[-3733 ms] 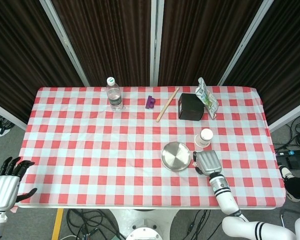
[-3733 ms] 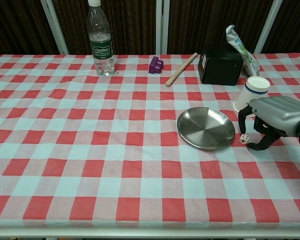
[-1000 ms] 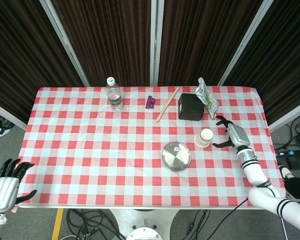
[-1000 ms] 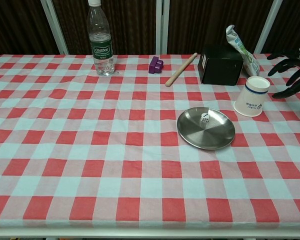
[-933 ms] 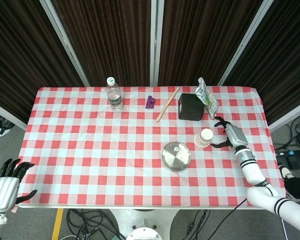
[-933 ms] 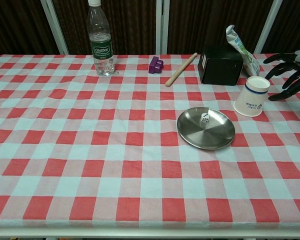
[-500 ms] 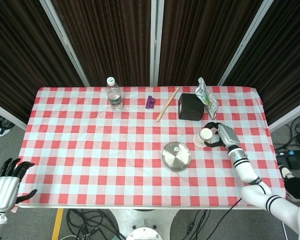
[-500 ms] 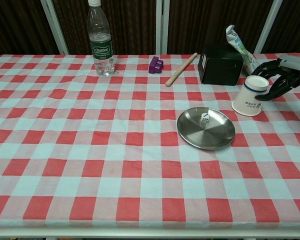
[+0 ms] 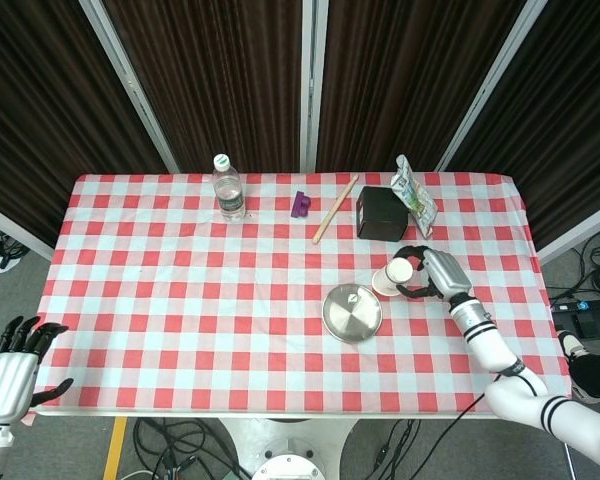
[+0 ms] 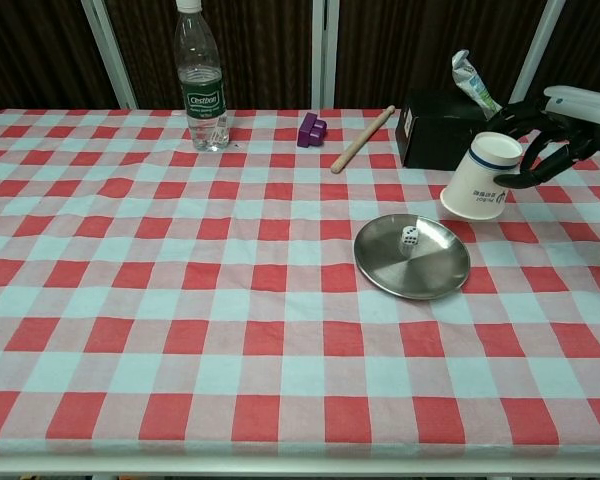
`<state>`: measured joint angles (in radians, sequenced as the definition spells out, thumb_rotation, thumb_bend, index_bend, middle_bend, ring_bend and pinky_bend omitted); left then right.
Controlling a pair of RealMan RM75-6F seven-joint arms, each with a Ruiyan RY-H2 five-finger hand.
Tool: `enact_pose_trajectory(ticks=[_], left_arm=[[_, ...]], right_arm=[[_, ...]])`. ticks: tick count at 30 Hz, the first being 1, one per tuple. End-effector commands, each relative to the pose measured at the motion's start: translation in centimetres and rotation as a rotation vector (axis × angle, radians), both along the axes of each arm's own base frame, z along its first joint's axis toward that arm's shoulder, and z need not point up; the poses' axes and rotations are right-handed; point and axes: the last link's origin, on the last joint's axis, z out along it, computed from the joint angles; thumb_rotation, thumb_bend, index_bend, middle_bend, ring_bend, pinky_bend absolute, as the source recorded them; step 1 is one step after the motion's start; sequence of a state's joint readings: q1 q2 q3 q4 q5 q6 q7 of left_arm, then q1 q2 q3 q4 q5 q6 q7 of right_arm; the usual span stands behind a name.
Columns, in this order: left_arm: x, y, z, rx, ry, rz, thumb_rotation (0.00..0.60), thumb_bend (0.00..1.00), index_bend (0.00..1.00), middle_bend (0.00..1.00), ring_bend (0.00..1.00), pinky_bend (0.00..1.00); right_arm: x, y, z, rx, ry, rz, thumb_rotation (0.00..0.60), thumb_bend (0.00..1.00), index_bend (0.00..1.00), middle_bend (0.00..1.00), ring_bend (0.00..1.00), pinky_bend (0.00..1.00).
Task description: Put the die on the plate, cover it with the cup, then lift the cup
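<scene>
A white die (image 10: 409, 236) lies on the round steel plate (image 10: 425, 270) right of the table's middle; the plate (image 9: 341, 318) also shows in the head view. My right hand (image 10: 546, 142) grips the upside-down white paper cup (image 10: 476, 182) by its upper end, holding it tilted and lifted off the cloth just beyond the plate's far right rim. In the head view the cup (image 9: 395, 275) and right hand (image 9: 425, 274) sit right of the plate. My left hand (image 9: 10, 370) is beside the table's near left corner, fingers apart and holding nothing.
A black box (image 10: 440, 130) with a snack packet (image 10: 475, 85) leaning on it stands just behind the cup. A wooden stick (image 10: 361, 138), a purple block (image 10: 310, 129) and a water bottle (image 10: 201, 78) line the far side of the checkered table.
My right hand closed around the cup, then raised and tilted it leftward toward the plate. Earlier, the die went from the cloth onto the plate. The left hand has not moved.
</scene>
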<state>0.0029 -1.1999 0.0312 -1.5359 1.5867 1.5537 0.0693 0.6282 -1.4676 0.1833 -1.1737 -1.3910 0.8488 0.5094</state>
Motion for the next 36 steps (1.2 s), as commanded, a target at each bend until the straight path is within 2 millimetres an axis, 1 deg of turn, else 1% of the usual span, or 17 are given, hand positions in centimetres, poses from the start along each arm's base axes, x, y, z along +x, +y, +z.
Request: enact_pose_trajectory(ticks=[1,4,6,10,14,17,22,29,36], left_arm=[[0.0,0.0,0.0,-0.001,0.000,0.000,0.600,0.00,0.24,0.22,0.11,0.09],[0.0,-0.1,0.0,0.000,-0.002,0.003,0.600,0.00,0.24,0.22,0.11,0.09],[-0.1,-0.2,0.0,0.001,-0.003,0.006,0.600,0.00,0.24,0.22,0.11,0.09],[-0.2,-0.2,-0.1,0.000,-0.006,0.008,0.600,0.00,0.24,0.22,0.11,0.09],[-0.3,-0.3,-0.1,-0.002,-0.009,0.011,0.600,0.00,0.24,0.22,0.11,0.09],[-0.4,-0.3,-0.1,-0.001,-0.013,0.013,0.600,0.00,0.24,0.22,0.11,0.09],[-0.6,-0.3,-0.2,-0.004,-0.016,0.018,0.600,0.00,0.24,0.22,0.11,0.09],[-0.7,-0.2,-0.3,-0.006,-0.019,0.016,0.600,0.00,0.24,0.22,0.11,0.09],[-0.8,-0.2,-0.4,-0.008,-0.019,0.019,0.600,0.00,0.25,0.22,0.11,0.09]], right_arm=[[2.4,1.7,1.5,0.019,0.007,0.142,0.600,0.28,0.46,0.45,0.26,0.42],[3.5,2.3,1.2,0.040,0.009,0.182,0.600,0.28,0.46,0.44,0.26,0.42],[3.9,2.4,0.3,0.066,0.022,0.193,0.600,0.27,0.46,0.43,0.26,0.41],[4.3,2.2,-1.7,0.097,0.058,0.206,0.600,0.23,0.46,0.42,0.25,0.40],[4.4,1.6,-3.5,0.091,0.075,0.208,0.600,0.23,0.46,0.41,0.25,0.39],[4.5,1.4,-4.3,0.083,0.082,0.213,0.600,0.23,0.46,0.41,0.25,0.39],[4.4,1.2,-5.2,0.091,0.083,0.207,0.600,0.16,0.44,0.41,0.25,0.38],[4.2,1.3,-6.5,0.111,0.089,0.209,0.600,0.15,0.40,0.39,0.23,0.36],[3.9,1.3,-7.0,0.119,0.101,0.210,0.600,0.15,0.37,0.38,0.23,0.35]])
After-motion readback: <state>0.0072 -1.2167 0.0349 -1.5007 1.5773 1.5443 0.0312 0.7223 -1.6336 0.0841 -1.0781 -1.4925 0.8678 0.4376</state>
